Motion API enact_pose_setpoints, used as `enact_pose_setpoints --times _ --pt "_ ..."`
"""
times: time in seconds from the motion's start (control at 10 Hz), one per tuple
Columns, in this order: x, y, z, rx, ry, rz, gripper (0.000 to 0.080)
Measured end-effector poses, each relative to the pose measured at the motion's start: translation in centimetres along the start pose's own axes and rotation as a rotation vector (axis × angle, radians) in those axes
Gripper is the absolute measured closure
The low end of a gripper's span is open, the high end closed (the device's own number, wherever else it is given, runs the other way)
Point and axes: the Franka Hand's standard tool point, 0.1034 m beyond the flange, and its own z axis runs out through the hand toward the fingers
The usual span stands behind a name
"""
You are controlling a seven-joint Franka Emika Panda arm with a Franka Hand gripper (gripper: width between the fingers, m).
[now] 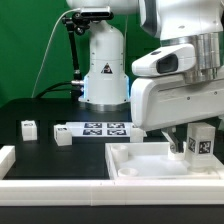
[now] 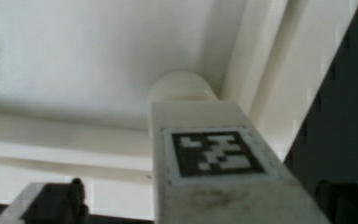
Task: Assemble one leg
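- You are looking at the gripper (image 1: 198, 138) hanging low over the tray-shaped piece (image 1: 130, 166), toward the exterior view's right. Its fingers are pointing down on either side of the leg (image 1: 203, 143).
- You are not gripping the leg yet. In the wrist view one dark finger (image 2: 51, 202) is showing a pale gap between itself and the leg, and the other finger is blending into the dark edge. The jaws are still standing off the leg, not clamping it.
- The leg is standing upright between the fingers, with its black-and-white tag facing the exterior camera. Its lower end is reaching down near the tray-shaped piece's near right corner, and you cannot tell whether it is touching there.
- In the wrist view the leg's rounded far end is lying close beside a raised white wall of the tray-shaped piece.
- The marker board (image 1: 103, 128) is lying on the black table (image 1: 30, 148) beyond the tray-shaped piece.
- A second small post (image 1: 63, 135) is sitting just beside the marker board's end on the exterior view's left. A third small post (image 1: 28, 128) is sitting farther that way, well apart from the gripper.
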Motion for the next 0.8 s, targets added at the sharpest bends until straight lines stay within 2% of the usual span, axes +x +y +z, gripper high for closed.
enact_pose_setpoints --times 0.1,0.2,0.3,0.4,0.5,0.8 --pt "0.0 0.0 0.0 0.0 0.0 0.0 0.028" --pt "0.0 -0.04 0.01 0.002 0.0 0.028 0.0419" --pt "0.0 -0.04 0.01 0.001 0.0 0.054 0.0514" --pt "0.0 -0.03 0.02 0.001 0.0 0.052 0.0514" --pt "0.03 -0.28 0.1 0.01 0.008 0.178 0.0514" --pt "-0.05 -0.07 0.13 0.002 0.045 0.688 0.0514"
